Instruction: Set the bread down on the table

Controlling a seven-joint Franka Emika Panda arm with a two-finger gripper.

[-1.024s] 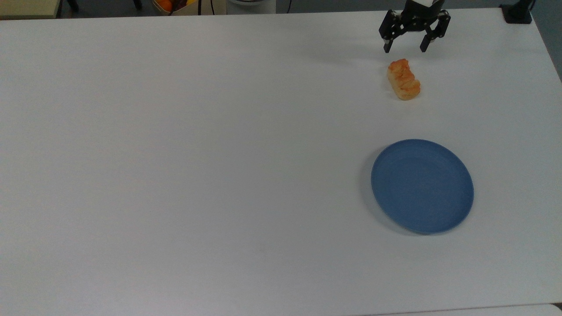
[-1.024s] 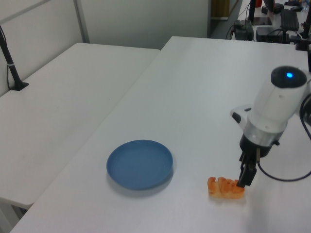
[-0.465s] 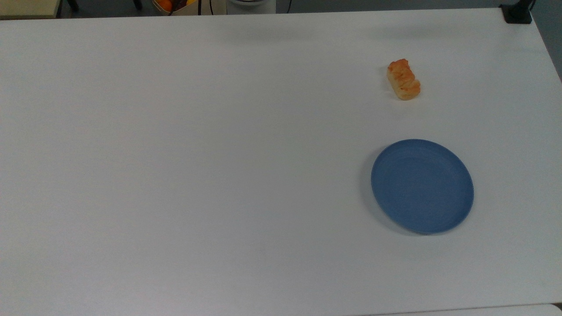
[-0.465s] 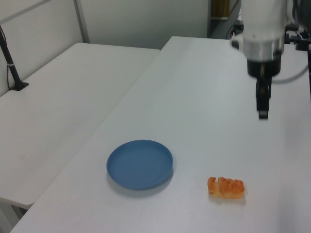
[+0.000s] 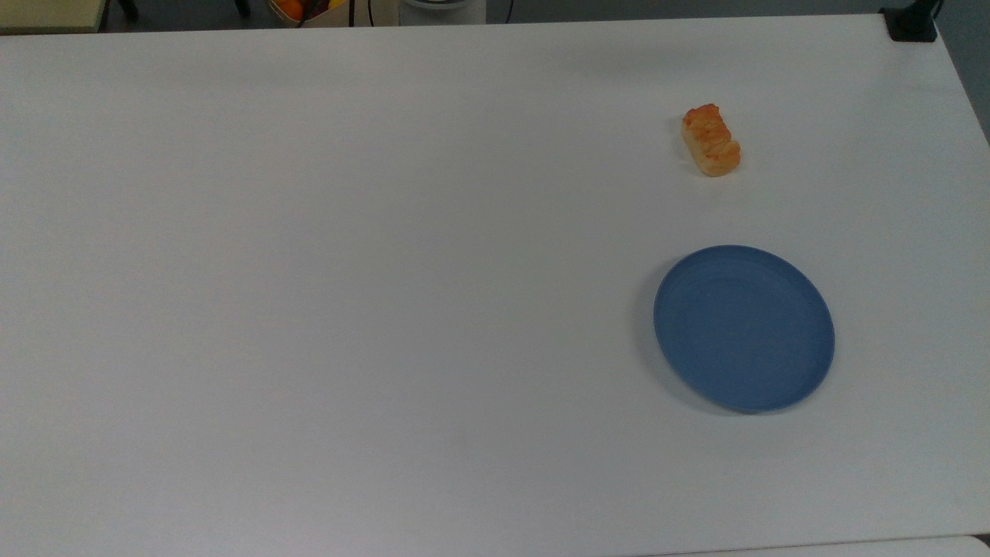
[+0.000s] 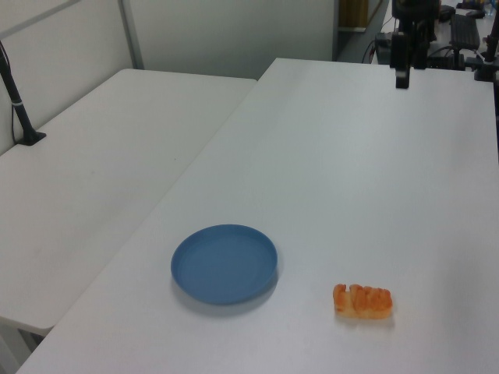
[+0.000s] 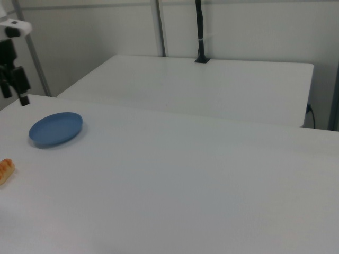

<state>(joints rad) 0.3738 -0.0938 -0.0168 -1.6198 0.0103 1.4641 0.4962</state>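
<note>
1. While my gripper hangs high over the table, well apart from everything, it is fully open.
2. The bread lies on the bare tabletop.
3. A blue plate sits near it, not touching.
</note>
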